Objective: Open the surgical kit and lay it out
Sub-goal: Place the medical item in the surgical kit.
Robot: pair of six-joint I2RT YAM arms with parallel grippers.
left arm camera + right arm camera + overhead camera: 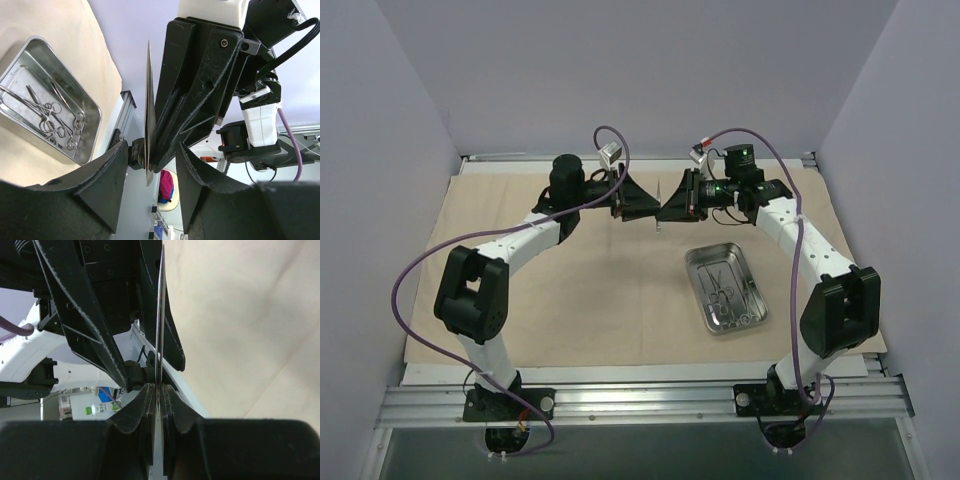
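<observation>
The beige wrapping cloth (600, 290) is spread flat over the table, and only shallow creases are seen in it. The small steel tray (700, 268) is set on the cloth's right half, in front of the right arm, with its long sides angled slightly. Several ring-handled forceps (47, 107) are laid inside the tray, their handles overlapping towards one end; an exact count cannot be made.

Both arms are brought together above the far middle of the cloth, fingertips facing each other. The right gripper (160, 391) is closed tightly on a thin silver instrument (148, 100), which is held upright and edge-on, so its type cannot be told. The instrument is lifted clear of the cloth and is well apart from the tray.

The left gripper (152, 147) is held with its fingers parted on either side of the instrument's lower end and of the right gripper's tip. A gap is seen between each left pad and the metal, so nothing is gripped by it.

No writing or brand can be read on the arms, tray or tools. A bottle with a green label (90, 410) is seen in the background of the right wrist view, but its print is too small to be read.
</observation>
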